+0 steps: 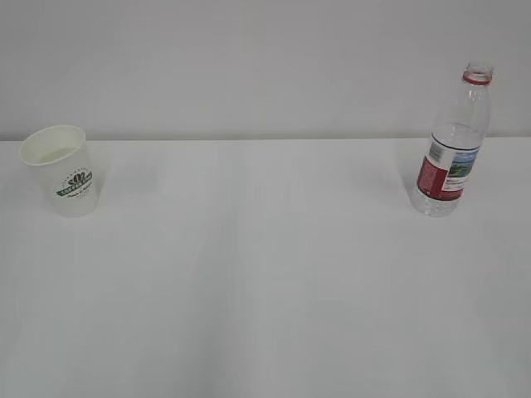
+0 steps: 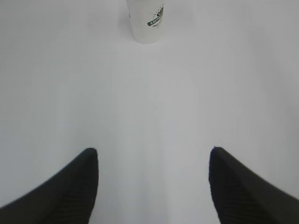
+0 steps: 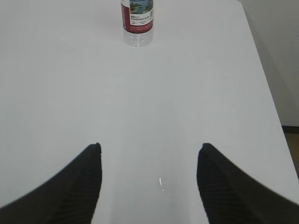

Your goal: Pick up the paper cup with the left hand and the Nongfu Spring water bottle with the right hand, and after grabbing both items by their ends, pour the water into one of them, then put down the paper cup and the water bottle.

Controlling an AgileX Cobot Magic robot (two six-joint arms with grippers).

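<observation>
White tabletop [image 1: 265,282] is filling every view, backed by a plain pale wall. Both hands are sitting spread and empty, well short of their targets. Straight ahead of the left hand [image 2: 153,161], near the top of its wrist view, the paper cup [image 2: 145,21] is standing upright, mouth up; it looks empty, though its inside is hard to read. Dead ahead of the right hand [image 3: 148,156] the Nongfu Spring water bottle [image 3: 138,21] is standing upright and capless, its long axis vertical, seemingly holding water [image 1: 438,199] low down. Each hand is facing its own item, so each approach is likely running straight forward.
</observation>
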